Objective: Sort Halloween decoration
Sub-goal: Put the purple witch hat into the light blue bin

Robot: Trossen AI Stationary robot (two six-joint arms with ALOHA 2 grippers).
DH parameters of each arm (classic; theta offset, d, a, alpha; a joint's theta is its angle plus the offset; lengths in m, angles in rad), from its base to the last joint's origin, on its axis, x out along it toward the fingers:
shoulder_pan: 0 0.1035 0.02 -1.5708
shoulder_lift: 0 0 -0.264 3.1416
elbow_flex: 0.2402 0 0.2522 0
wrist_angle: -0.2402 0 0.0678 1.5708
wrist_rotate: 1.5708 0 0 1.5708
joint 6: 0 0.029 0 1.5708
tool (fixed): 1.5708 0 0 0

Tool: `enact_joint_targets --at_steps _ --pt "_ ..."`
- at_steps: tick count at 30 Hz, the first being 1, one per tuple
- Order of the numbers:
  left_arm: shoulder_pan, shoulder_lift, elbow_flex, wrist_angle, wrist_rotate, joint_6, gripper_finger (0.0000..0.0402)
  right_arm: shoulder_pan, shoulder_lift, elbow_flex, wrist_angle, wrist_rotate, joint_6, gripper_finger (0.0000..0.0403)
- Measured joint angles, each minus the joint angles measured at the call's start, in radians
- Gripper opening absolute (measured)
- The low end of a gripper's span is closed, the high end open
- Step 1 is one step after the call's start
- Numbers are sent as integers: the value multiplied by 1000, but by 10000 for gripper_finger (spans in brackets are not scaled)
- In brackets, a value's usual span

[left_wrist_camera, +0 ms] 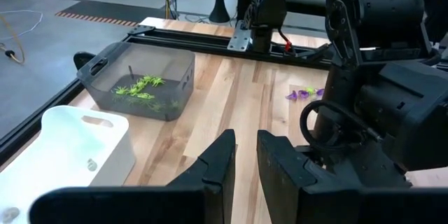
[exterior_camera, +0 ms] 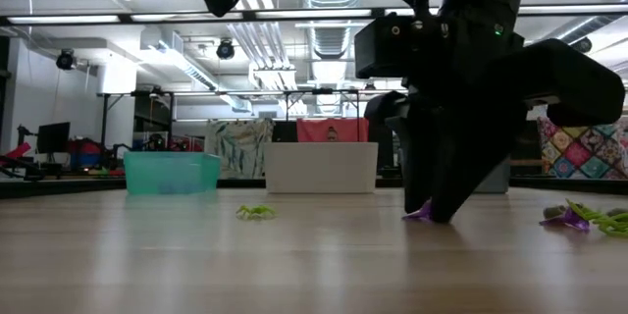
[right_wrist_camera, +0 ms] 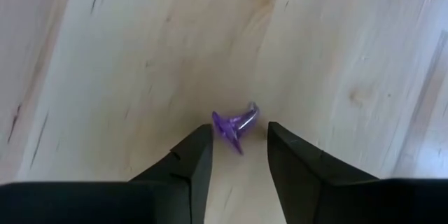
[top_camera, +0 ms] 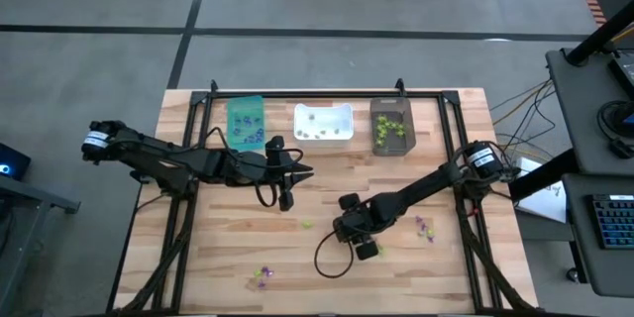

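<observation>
My right gripper (top_camera: 365,248) points straight down at the table's right near part, open. Its fingertips stand either side of a tiny purple trinket (right_wrist_camera: 236,126) that lies flat on the wood; the low view shows the trinket (exterior_camera: 420,212) at the fingertips. My left gripper (top_camera: 297,172) hovers above the table's middle, just near of the bins, open by a narrow gap with nothing in it (left_wrist_camera: 245,147). Other trinkets lie loose: a green one (top_camera: 307,224), a purple and green cluster (top_camera: 263,275), purple ones (top_camera: 424,226). My right gripper comes at the purple trinket (right_wrist_camera: 241,120) from above, pointing down, one fingertip (right_wrist_camera: 203,143) on each side of it. The trinket rests on the table. I cannot tell whether either finger touches it.
Three bins stand in a row along the far edge: a teal bin (top_camera: 245,122) with purple trinkets, a white bin (top_camera: 323,123) with pale ones, a dark bin (top_camera: 391,126) with green ones. A black rail frame (top_camera: 297,94) borders the table. Bare wood lies between the arms.
</observation>
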Motion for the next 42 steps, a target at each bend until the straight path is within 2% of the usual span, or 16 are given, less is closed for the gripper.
enact_joint_targets --at_steps 6,17,26,31,37,42 --pt "0 0 0 0 0 0 42 0 2 0 12 2 8 94" --pt "0 0 0 12 0 -1 42 -1 2 0 36 13 2 15" --pt "-10 14 -1 47 0 -18 42 -4 1 -1 76 12 -19 9" --pt "-57 -13 -1 47 -2 -3 42 -26 -20 -2 79 7 -27 9" --pt "-179 -106 -1 42 -141 60 42 -88 -57 -2 201 14 -80 8" --pt "-295 -194 -1 -17 -311 102 42 -181 -61 -2 429 14 -136 8"
